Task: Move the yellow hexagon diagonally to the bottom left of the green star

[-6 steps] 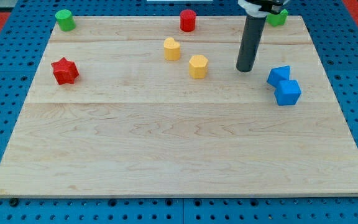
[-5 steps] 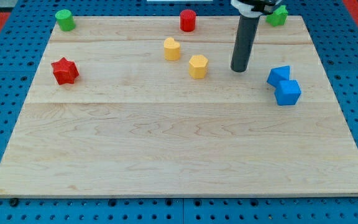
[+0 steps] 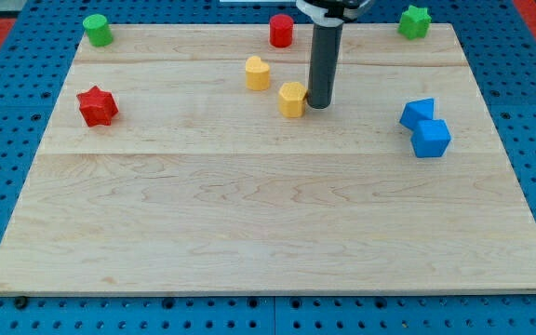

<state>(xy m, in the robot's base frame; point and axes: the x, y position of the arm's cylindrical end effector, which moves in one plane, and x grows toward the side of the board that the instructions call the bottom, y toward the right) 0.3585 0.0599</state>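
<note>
At the view's left of my board I see a green cylinder in the top corner and a red star below it, then a yellow heart and a red cylinder at the top edge. Near the middle the yellow hexagon sits with my tip pressed against its right side; the rod holds nothing, only touching that block. Further right lie a blue triangle and a blue cube, touching, and the green star sits in the top right corner, well apart from the hexagon.
</note>
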